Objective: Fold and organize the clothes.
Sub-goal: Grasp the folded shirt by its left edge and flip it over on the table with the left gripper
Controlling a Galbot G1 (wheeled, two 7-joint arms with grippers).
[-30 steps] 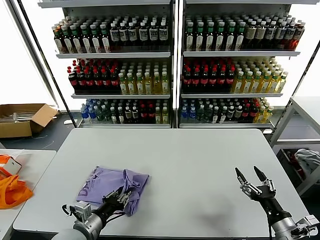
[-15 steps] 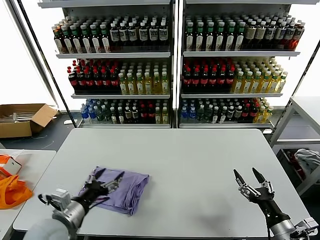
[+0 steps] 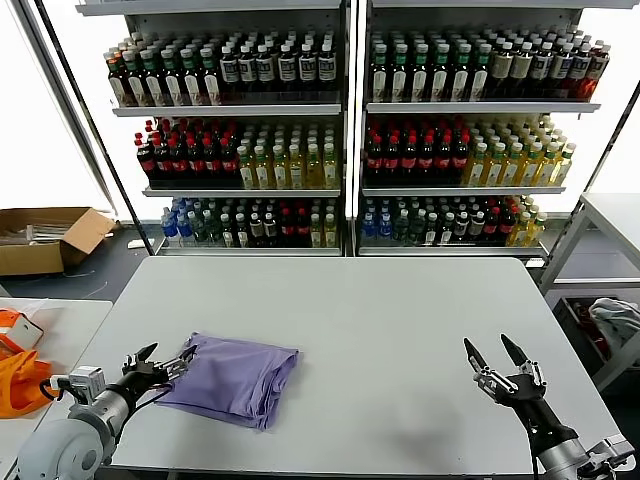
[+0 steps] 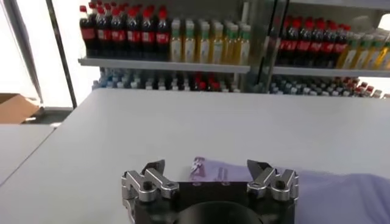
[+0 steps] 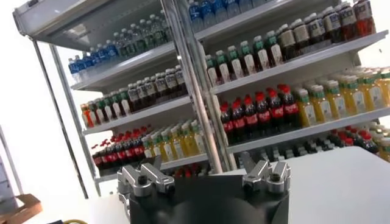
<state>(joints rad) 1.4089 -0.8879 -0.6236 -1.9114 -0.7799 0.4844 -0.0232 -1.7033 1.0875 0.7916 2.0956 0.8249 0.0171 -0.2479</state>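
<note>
Left gripper [image 3: 160,361] open beside folded shirt [image 3: 235,377], empty. Right gripper [image 3: 497,362] open, idle. Risk: a sideways sweep snags shirt's edge, undoing fold.

Left gripper [image 3: 165,359] low, fingers spread, right gripper [image 3: 497,355] raised, fingers spread

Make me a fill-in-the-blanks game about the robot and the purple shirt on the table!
1. The folded T-shirt lying on the table is the color ____.
2. The hand right beside the T-shirt is the robot's ____ hand.
3. The right hand has its fingers ____ and is holding nothing.
4. The shelves behind the table are packed with ____.

Missing words: purple; left; open; bottles
</note>
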